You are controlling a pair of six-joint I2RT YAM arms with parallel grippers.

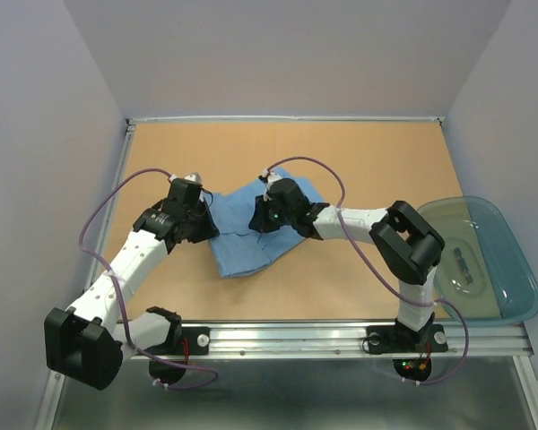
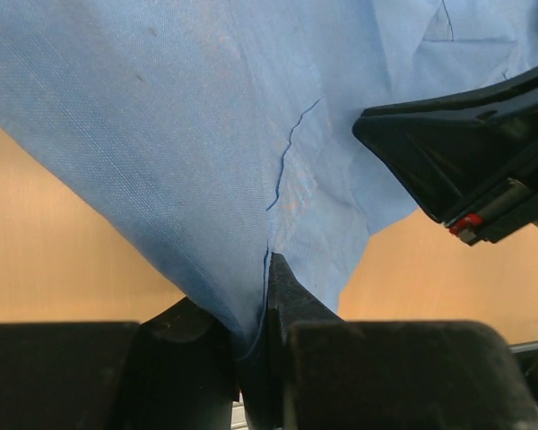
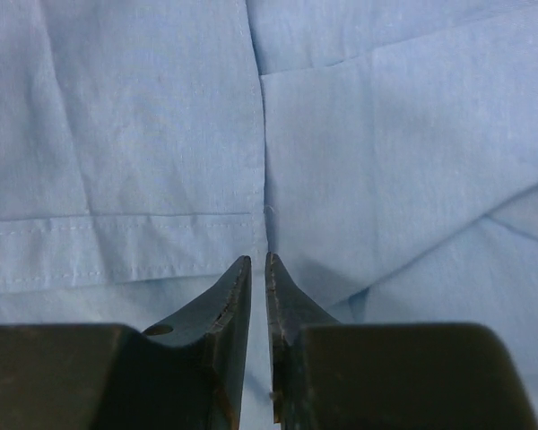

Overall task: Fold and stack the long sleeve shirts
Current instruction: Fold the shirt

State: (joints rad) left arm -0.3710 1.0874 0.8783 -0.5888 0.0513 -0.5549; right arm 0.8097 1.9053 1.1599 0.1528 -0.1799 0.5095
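Cloth fills most of what the two wrist cameras see. It belongs to a light blue long sleeve shirt (image 1: 249,240) that lies partly folded near the middle of the tan table (image 1: 368,161), its far right corner pointing away from the arms and its near edge a little left of centre. The left gripper (image 1: 210,226) sits at the shirt's left edge with its fingers (image 2: 291,300) clamped on a gathered fold. From its own camera the fabric rises out of that pinch in a taut, tilted sheet, with the bare tabletop showing on either side below it. The right gripper (image 1: 262,219) is over the far middle of the shirt, just beside the left one, and it shows as a black wedge at the right of the left wrist view. From its own camera the fingertips (image 3: 238,282) stand almost together with only a thin slit between them, pressed down where a stitched hem meets an overlapping fold. I cannot tell whether any cloth is caught in that slit. A translucent teal tub (image 1: 513,255) sits at the table's right edge, well apart from the shirt.
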